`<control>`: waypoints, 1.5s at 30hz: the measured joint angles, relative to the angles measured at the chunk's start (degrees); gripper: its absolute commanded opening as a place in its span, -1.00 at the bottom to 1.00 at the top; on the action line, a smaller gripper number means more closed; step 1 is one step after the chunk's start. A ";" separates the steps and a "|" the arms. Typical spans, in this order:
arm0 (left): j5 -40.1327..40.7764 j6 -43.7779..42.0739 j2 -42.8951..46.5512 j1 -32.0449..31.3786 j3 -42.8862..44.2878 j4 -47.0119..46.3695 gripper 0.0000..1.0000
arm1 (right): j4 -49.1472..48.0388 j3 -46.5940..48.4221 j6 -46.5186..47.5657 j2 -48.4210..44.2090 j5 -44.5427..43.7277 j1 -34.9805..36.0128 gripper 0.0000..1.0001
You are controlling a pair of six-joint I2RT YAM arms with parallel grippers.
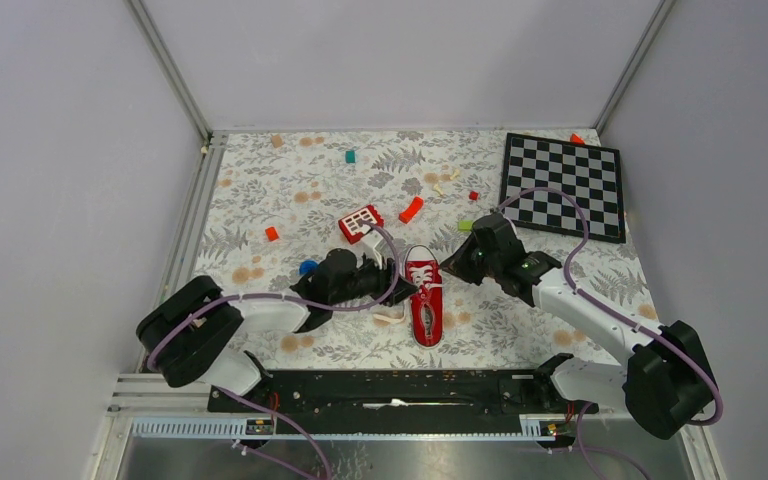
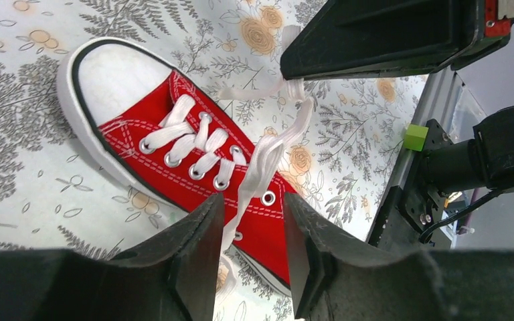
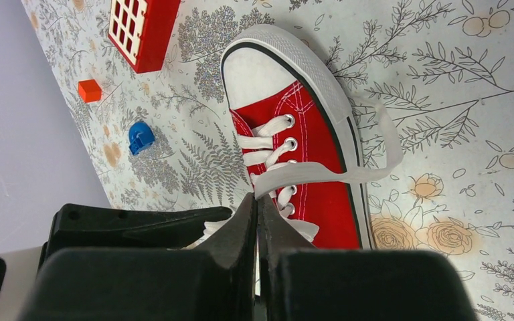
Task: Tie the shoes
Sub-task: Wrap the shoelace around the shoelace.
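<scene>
Between left end effector [image 2: 251,221] and right end effector [image 3: 256,207]: the shoe [image 1: 425,310].
Left part-open astride its lace [image 2: 268,147]; right clamped on it; both reach low.

Bright, even, diffuse light from overhead fills all three views — the red sneaker [image 2: 194,174] casts only a faint, soft shadow on the floral cloth [image 2: 13,167] — and detail is crisp, save the near black fingers [image 2: 187,267], slightly soft.

The red canvas sneaker [image 1: 424,300] stands upright on its white sole, toe cap toward the far side. Its white laces [image 2: 261,160] are untied, one end apparently looping loose beside the sole.
</scene>
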State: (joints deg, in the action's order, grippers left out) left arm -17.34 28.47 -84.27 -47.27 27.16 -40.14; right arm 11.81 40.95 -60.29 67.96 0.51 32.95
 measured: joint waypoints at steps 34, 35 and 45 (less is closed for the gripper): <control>0.68 -1.29 4.98 0.15 -0.57 6.51 -1.00 | 0.79 2.67 2.43 2.03 1.18 0.00 -1.00; 0.90 -1.40 6.40 0.15 -0.57 7.08 -1.00 | 0.96 3.72 3.06 2.69 1.70 0.00 -1.00; 3.15 -5.81 14.62 0.15 1.55 16.46 -1.00 | -0.46 11.74 8.22 11.91 11.39 0.00 -1.00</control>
State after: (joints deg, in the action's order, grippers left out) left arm -14.20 22.65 -69.65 -47.11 28.71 -23.68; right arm 11.35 52.69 -52.07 79.88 11.90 32.95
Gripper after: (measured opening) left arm 0.013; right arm 0.016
